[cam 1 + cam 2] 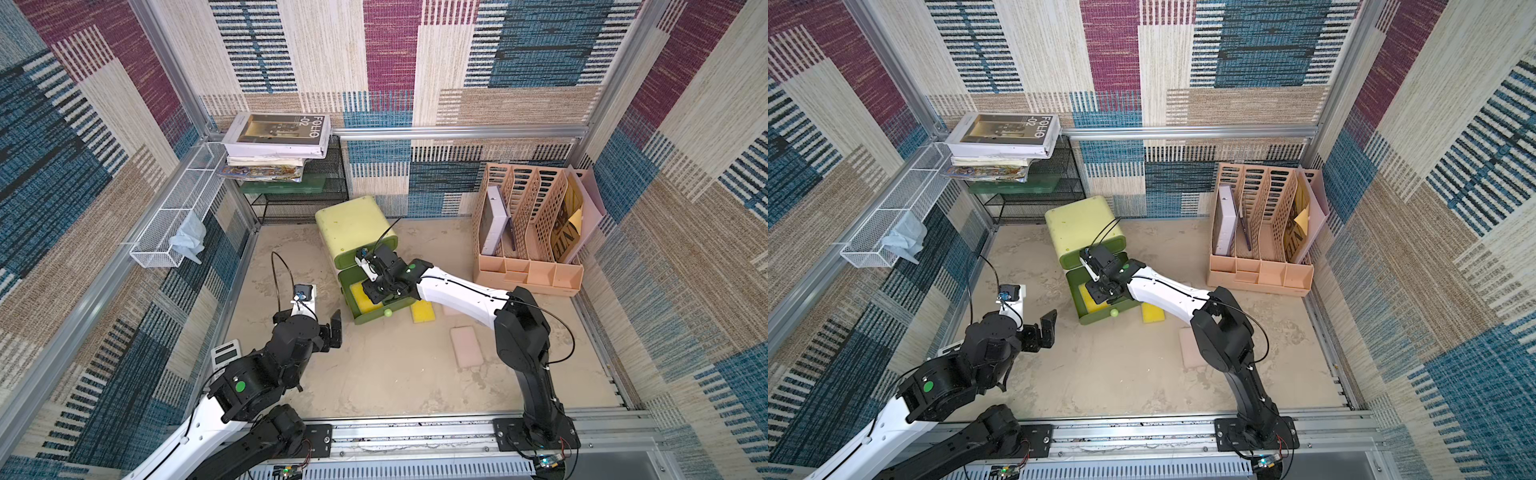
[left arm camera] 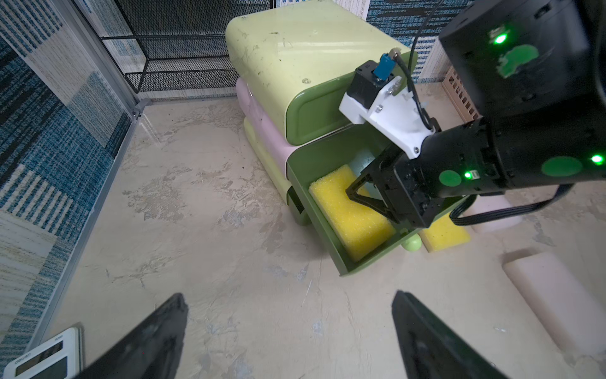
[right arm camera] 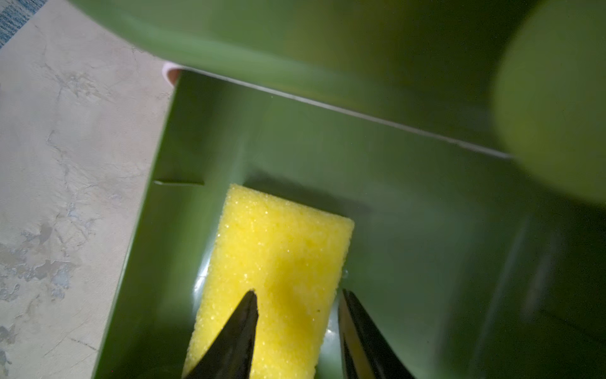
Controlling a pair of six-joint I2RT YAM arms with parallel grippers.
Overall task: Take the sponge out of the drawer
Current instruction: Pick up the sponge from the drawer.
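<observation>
Found the sponge [image 3: 278, 262] flat on the floor of the open drawer [image 3: 157, 256], toward the wall nearer the left gripper [image 2: 288, 293] — not out yet. Saw the right gripper [image 3: 296, 292] low inside the drawer, jaws partly spread and pinching nothing: one fingertip [image 3: 246, 311] over the yellow top, the other [image 3: 352, 315] just past a long edge. Judged this the aiming stage of the grasp. Needed a small sideways shift to bracket both long edges, then a drop deep enough to grip the sides rather than dent the top. Called for a firm close, given soft foam, and a straight lift clear of the rim and of the upper drawer [image 2: 314, 111] close over the wrist. Saw the left gripper spread wide and empty above bare table, well apart from the drawer — no need to bring it in. Best ignored: the spare sponge [image 1: 423, 311] on the table just beside the drawer.
</observation>
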